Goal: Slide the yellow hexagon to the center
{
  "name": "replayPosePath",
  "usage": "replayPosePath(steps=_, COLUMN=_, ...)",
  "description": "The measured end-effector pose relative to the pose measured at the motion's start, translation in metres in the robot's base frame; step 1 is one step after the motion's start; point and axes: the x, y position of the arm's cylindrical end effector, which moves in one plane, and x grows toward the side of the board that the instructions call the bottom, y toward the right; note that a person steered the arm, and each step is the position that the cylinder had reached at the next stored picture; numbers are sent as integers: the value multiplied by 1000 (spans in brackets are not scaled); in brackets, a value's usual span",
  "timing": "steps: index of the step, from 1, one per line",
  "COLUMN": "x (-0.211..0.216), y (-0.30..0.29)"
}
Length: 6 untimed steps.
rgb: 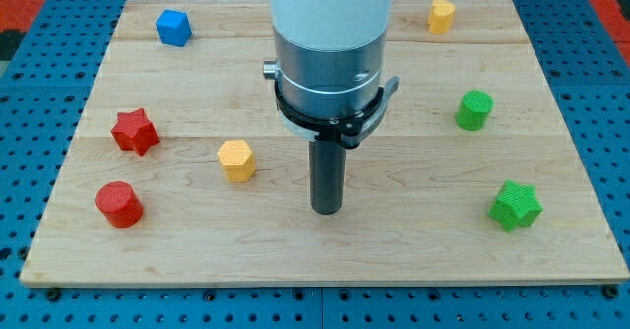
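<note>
The wooden board (325, 260) fills my view; my arm (330, 43) hangs over its middle. No jaws here, only a rod holding nothing. My tip (326, 211) rests apart from the yellow hexagon (236, 160), which sits at its ten o'clock, left of centre. I judge the push barely begun: the hexagon needs sliding toward three o'clock.

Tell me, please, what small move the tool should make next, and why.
Probably move my tip around to the view's left of the yellow hexagon. The tip now stands to the view's right of that block, apart from it, nearer the board's middle. A push from there would send the block away from the center.
</note>
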Motion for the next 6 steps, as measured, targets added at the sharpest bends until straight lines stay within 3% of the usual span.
replayPosePath(steps=2, x=5, y=-3)
replayPosePath(steps=3, x=51, y=-38)
replayPosePath(steps=4, x=8, y=-151)
replayPosePath(steps=5, x=-41, y=-147)
replayPosePath(steps=6, x=-41, y=-64)
